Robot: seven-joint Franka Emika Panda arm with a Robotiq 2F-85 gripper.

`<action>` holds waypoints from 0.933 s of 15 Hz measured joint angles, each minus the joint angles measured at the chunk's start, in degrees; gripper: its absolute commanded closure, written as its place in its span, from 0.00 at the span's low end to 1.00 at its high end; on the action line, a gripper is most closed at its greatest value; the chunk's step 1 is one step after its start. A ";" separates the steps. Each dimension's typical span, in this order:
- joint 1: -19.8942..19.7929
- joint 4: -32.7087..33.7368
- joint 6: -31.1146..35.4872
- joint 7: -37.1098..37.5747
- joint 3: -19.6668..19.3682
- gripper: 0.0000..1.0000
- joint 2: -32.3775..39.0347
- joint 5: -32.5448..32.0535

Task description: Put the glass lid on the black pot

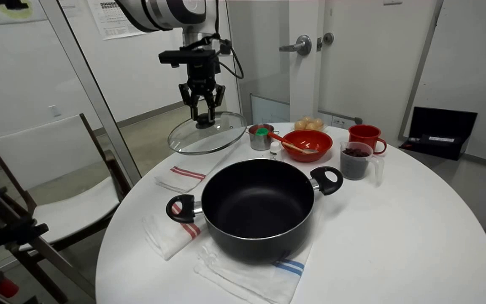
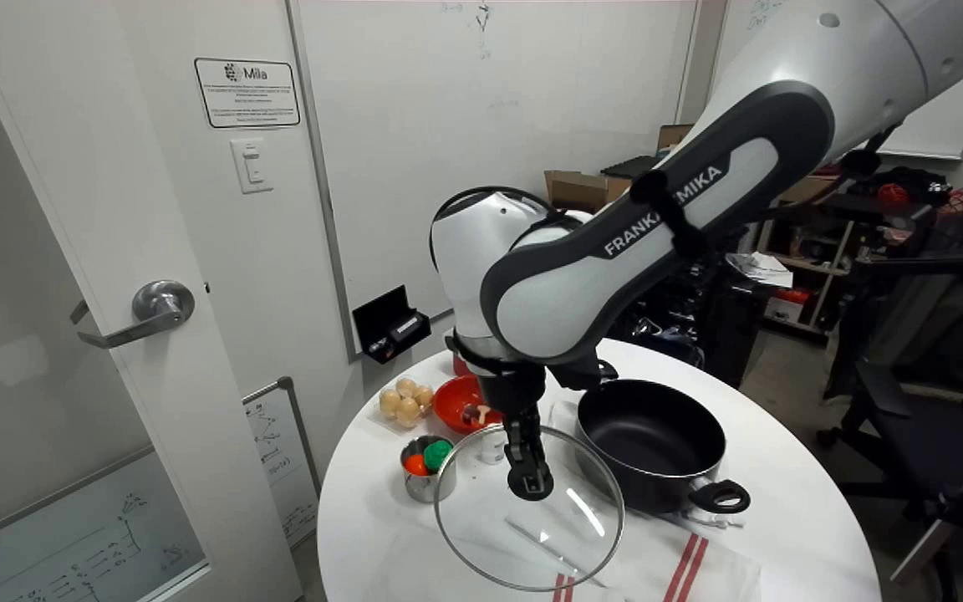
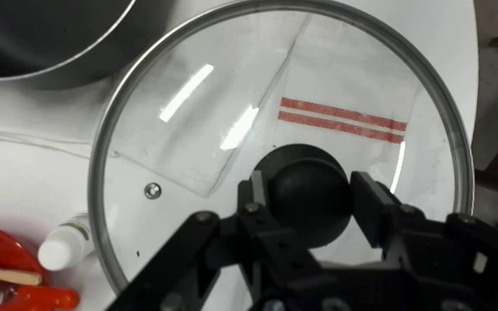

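Observation:
The glass lid (image 1: 226,135) is a clear disc with a silver rim and a black knob (image 3: 309,198). My gripper (image 1: 203,114) is shut on the knob, one finger on each side. It holds the lid tilted in the air, above and to one side of the black pot (image 1: 260,249). The lid also shows in an exterior view (image 2: 481,527) and fills much of the wrist view (image 3: 214,129). The pot is uncovered and empty, with two black side handles. It stands upright on a towel. In the wrist view only part of the pot (image 3: 89,69) shows, at the upper left.
Beyond the pot stand a red bowl (image 1: 306,145) with utensils, a steel cup (image 1: 260,141), a white bottle (image 1: 275,150), a measuring cup (image 1: 355,164), a red mug (image 1: 365,137) and egg-like balls (image 1: 309,123). Striped towels (image 1: 175,232) lie by the pot on the round table (image 1: 395,253).

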 measured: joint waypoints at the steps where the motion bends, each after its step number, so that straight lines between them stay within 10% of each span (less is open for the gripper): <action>1: -0.73 -1.34 0.26 0.69 -0.01 0.75 -1.20 0.74; 14: -13.13 -17.52 8.91 5.16 -0.27 0.75 -9.00 15.28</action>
